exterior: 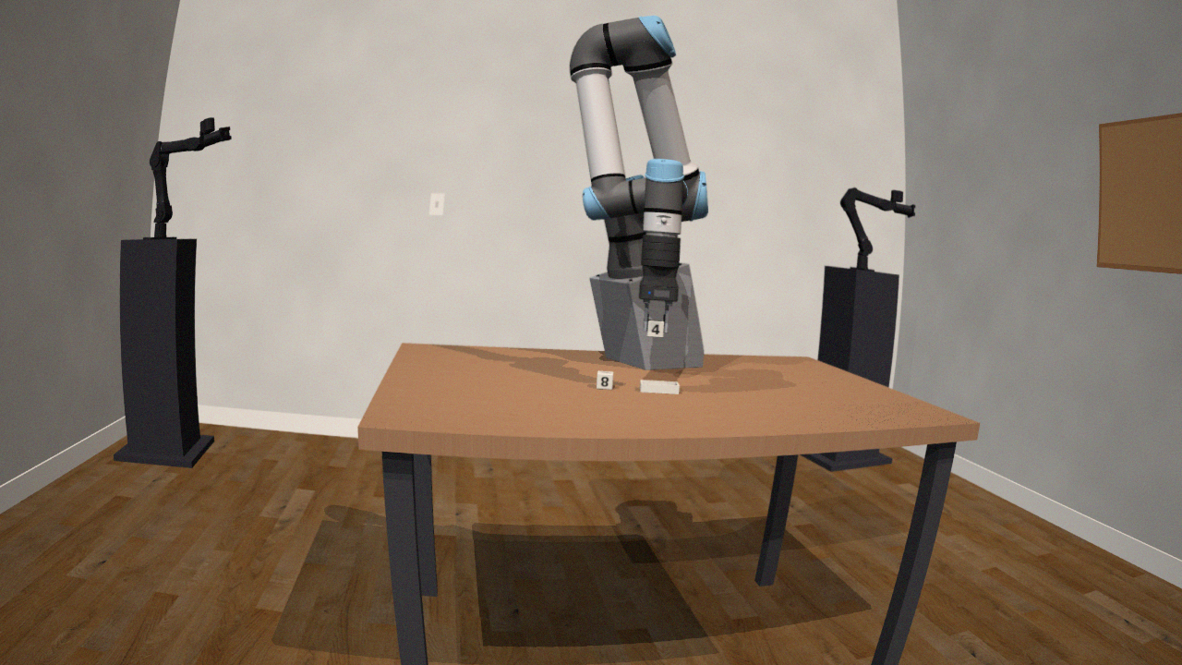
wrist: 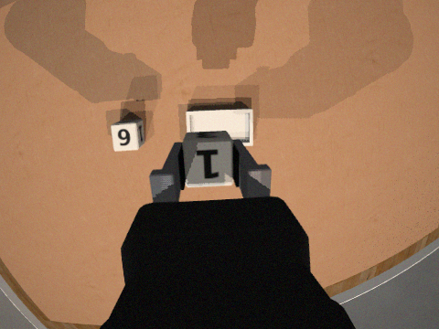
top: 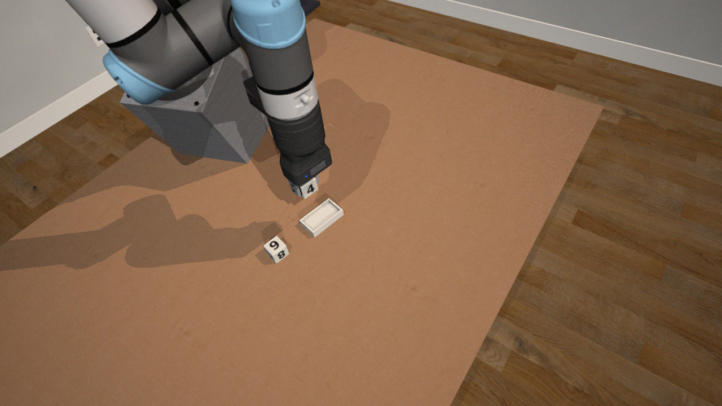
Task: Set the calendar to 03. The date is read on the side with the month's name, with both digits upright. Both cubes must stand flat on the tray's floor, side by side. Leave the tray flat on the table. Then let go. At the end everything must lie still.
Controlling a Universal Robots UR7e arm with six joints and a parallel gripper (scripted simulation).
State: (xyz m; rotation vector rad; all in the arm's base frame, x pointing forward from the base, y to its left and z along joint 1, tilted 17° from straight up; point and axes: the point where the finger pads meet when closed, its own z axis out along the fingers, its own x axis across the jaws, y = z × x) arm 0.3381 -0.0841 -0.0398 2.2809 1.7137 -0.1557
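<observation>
Aloft, white cube (top: 308, 188) (exterior: 655, 329) (wrist: 208, 161) gripped; pale rectangular tray (top: 313, 233) (exterior: 659, 387) (wrist: 251, 128) below.

Top cam high, angled down; ext. cam farther back, facing table front, both w/ tabletop.

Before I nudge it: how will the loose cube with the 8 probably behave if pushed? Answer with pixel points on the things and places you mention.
The loose cube (top: 276, 249) (exterior: 605, 380) (wrist: 127, 135) should probably slide rather than roll, given its flat faces. It looks rigid, its edges crisp. A high push might tip it, since it stands as tall as it is wide.
</observation>
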